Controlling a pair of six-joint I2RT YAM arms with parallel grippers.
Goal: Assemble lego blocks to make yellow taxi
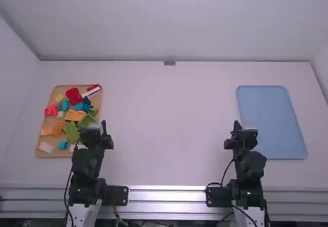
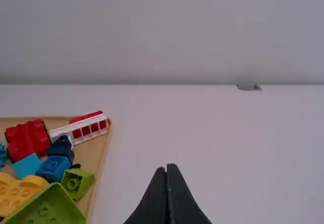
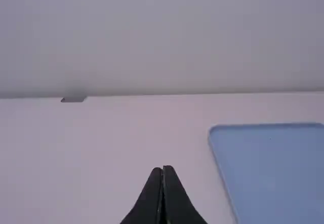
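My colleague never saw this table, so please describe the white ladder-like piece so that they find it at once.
On the left side of the white table, seen from the arms' bases, is a tan tray of coloured blocks. At its far right corner lies a long white piece. Its ladder-like rungs set it apart from the chunky red block beside it.

Two pincers (image 1: 104, 126); one wooden board (image 2: 93, 155); one blue tray (image 1: 271, 119); overlapping blocks (image 1: 74, 96), uncountable.

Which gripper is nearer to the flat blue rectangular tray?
The right. The right gripper is by the left edge of the tray; the left gripper is far across, by the tan board of coloured plastic blocks.
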